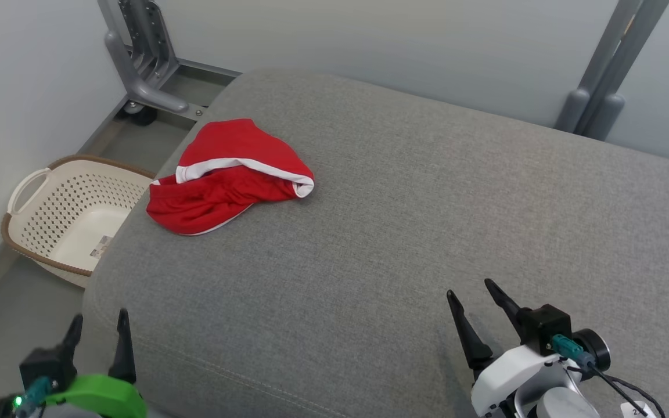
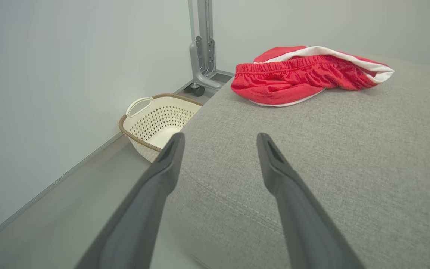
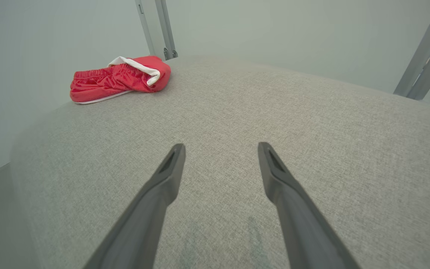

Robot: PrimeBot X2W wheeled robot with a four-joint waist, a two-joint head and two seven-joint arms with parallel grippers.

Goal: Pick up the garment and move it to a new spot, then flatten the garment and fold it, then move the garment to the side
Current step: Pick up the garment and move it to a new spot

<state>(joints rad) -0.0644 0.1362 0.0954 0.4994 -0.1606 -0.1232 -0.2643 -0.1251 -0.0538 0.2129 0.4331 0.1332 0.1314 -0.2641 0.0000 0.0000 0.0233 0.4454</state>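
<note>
The garment is a crumpled pair of red shorts with white trim, lying near the far left corner of a grey cushioned surface. It also appears as the garment ahead in the left wrist view and the garment at upper left in the right wrist view. My left gripper hovers at the surface's near left edge, open and empty. My right gripper stands open over the near right part, nothing between its fingers. Both are well short of the garment.
A cream perforated laundry basket with a brown rim sits on the floor left of the surface, beside the wall. Grey metal frame legs stand behind at left, and another frame leg at right.
</note>
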